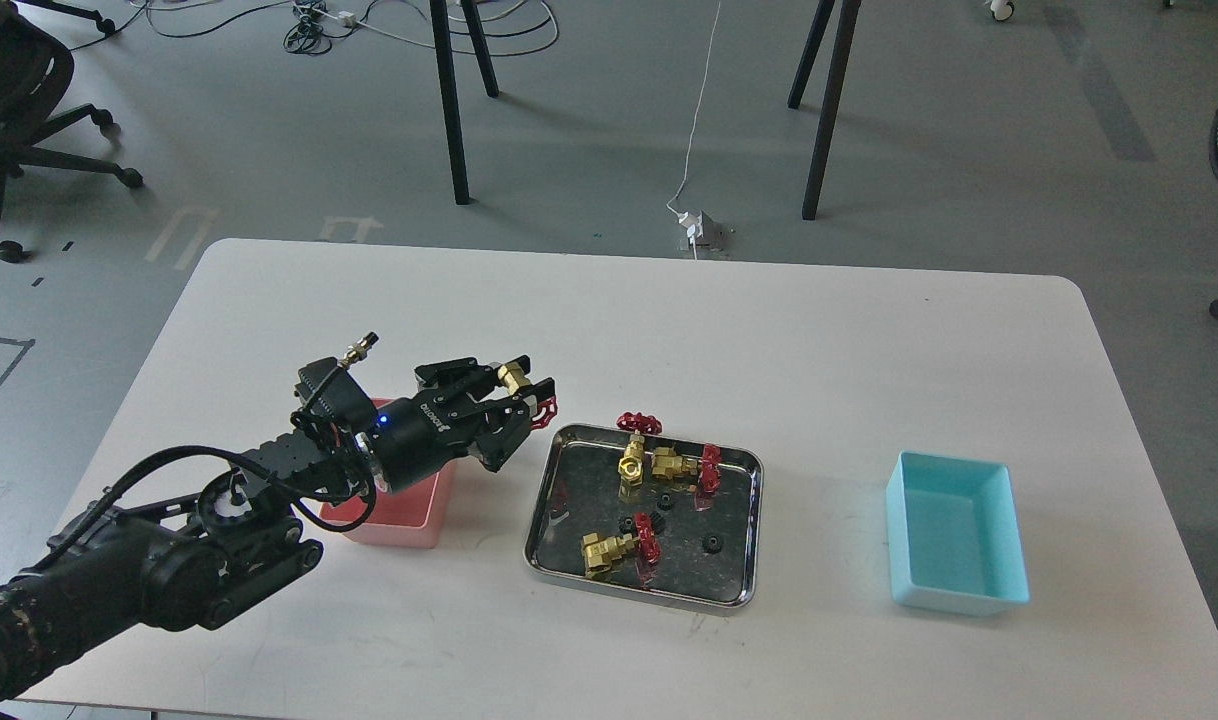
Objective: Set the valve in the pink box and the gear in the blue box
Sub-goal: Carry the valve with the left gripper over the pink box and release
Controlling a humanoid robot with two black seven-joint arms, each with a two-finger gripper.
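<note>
1. Valve (522, 388), brass with a red handwheel, sits clamped between the fingers of the left gripper (525, 392), raised above the table between the pink box (409, 508) and the steel tray (741, 535).
2. Pink box lies mostly hidden beneath the arm; a release from this spot would likely drop the valve onto the table, short of the bin.
3. Three more valves and several black gears (711, 543) wait in the tray; the blue box (954, 535) stands empty, well apart.
4. Right gripper is out of view.

Bright, even light; sharp focus; glare on the steel tray (744, 520).
</note>
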